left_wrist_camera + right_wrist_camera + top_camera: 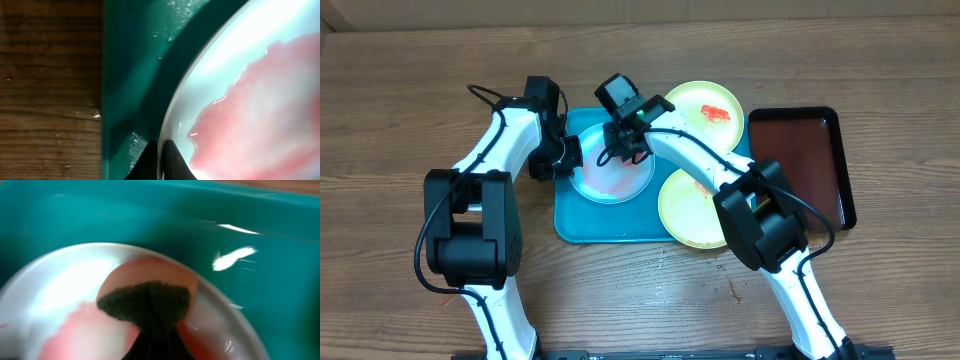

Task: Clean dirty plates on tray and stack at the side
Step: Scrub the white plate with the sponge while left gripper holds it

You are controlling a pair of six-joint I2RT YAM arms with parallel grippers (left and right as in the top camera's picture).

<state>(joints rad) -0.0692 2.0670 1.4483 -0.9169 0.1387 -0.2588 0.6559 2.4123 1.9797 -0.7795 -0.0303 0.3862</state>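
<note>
blue-rimmed plate (612,172): judged rigid, light, sauce-slick; best taken at the rim.
left gripper (161,152): closed on that rim.
right gripper (150,347): clamped on dark scrub pad (145,299).

surface: wooden table (400,100) | on it: teal tray (590,222), dark reddish tray (800,160), red smear (735,292)

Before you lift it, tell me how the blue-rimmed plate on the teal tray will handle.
The plate looks rigid, so a pinch at its rim, where the left gripper sits, should probably lift it whole. Its glossy surface and wet pink smear suggest it may slip. Flat and shallow on the tray, it would likely slide, not tip.
</note>
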